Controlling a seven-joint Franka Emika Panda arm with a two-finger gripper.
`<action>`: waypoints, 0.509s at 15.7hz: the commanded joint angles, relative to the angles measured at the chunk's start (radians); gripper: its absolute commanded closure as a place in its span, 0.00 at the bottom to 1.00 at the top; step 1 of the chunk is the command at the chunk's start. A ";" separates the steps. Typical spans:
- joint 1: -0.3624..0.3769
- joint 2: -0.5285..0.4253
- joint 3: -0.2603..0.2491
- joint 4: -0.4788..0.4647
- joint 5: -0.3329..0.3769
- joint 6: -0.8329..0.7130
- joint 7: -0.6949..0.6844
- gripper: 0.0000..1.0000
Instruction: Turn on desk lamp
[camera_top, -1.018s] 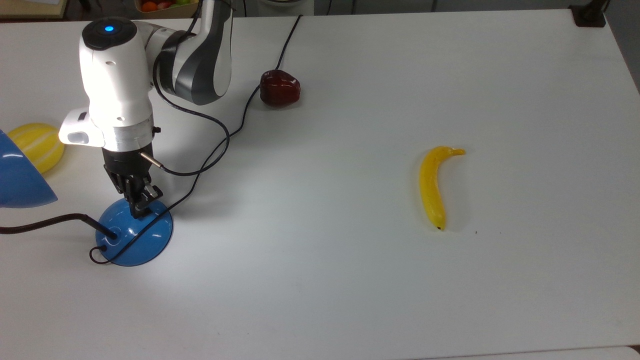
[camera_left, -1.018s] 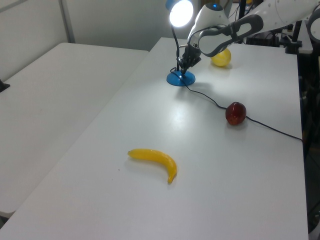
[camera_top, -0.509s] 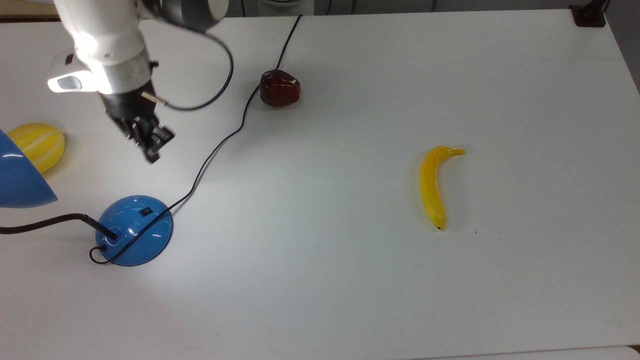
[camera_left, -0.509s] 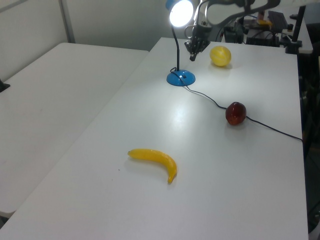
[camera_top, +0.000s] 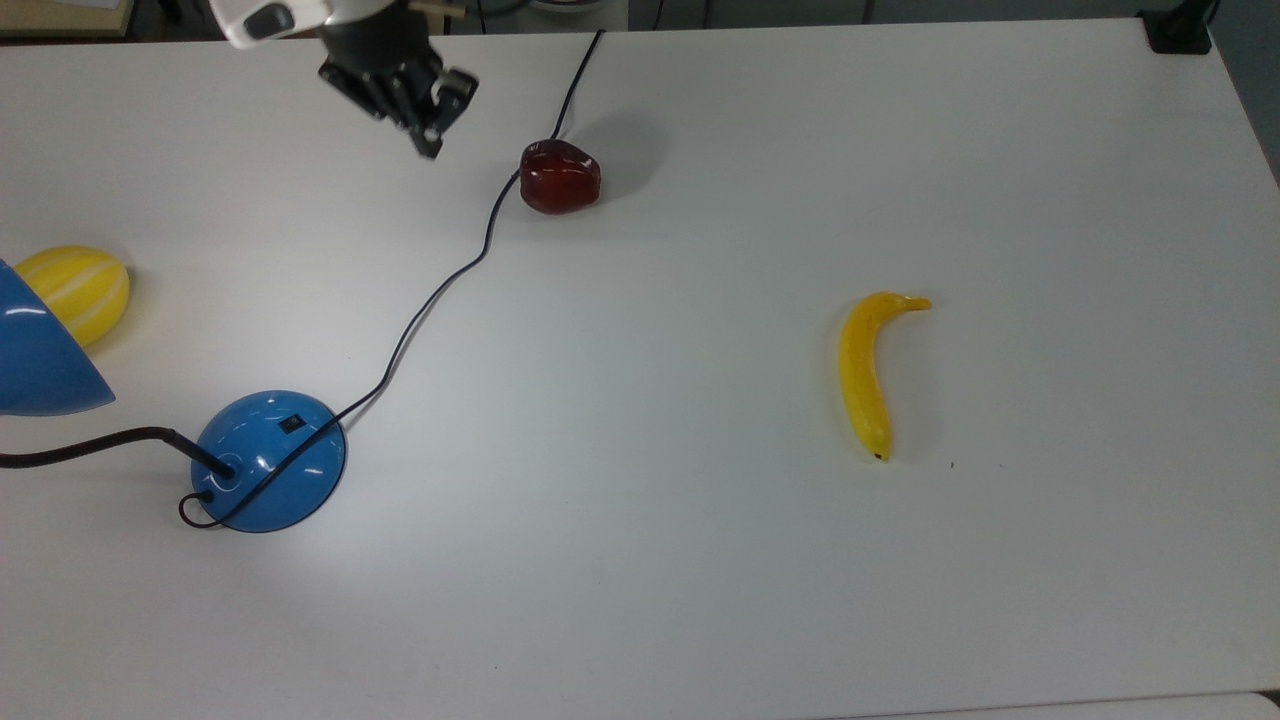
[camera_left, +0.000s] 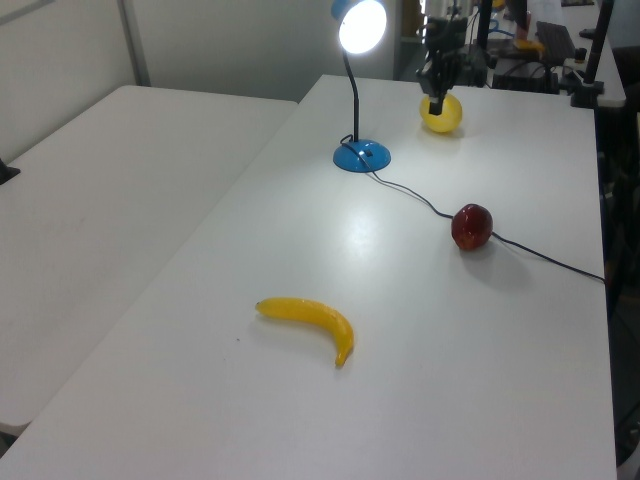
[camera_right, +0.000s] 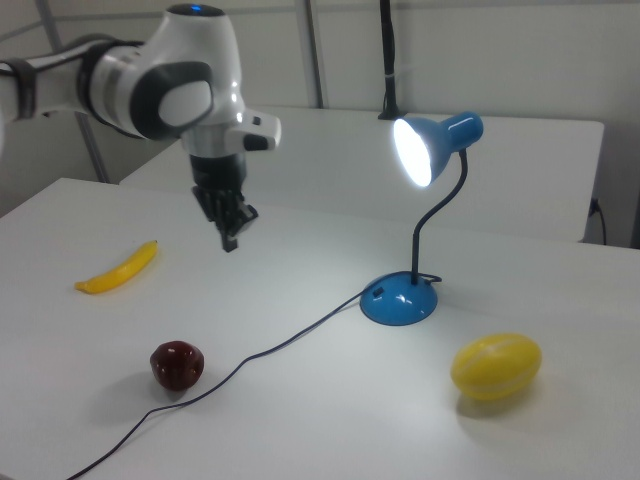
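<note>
Fingers (camera_right: 230, 240) pressed together, nothing held, pointing down from a near-vertical wrist; the white arm (camera_right: 150, 85) reaches in from the right view's left, elbow high, tips well above the table (camera_right: 320, 420). In the top view the fingers (camera_top: 430, 140) sit near the upper edge. Desk lamp (camera_right: 400, 300) is lit: blue domed base (camera_top: 270, 462) well apart from the fingers, toward the top view's lower left, with a small black switch (camera_top: 290, 424) on the dome's side nearest the fingers; black gooseneck rises to the blue shade (camera_right: 435, 145), bulb glowing. Lamp cord (camera_top: 440, 285) runs from the base across the table, passing below the fingers. Red apple (camera_top: 560, 177) lies just past the fingers on the top view's right, beside the cord. Yellow striped melon (camera_top: 75, 290) well apart, top view's left edge. Banana (camera_top: 868, 372) far off on the top view's right. In the left view the fingers (camera_left: 436, 104) hang in front of the melon (camera_left: 441, 114).
</note>
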 joint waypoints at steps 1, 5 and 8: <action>-0.007 -0.117 0.001 -0.083 0.006 -0.113 -0.104 0.74; -0.039 -0.102 0.001 -0.038 -0.065 -0.135 -0.107 0.00; -0.044 -0.108 -0.010 -0.029 -0.065 -0.157 -0.127 0.00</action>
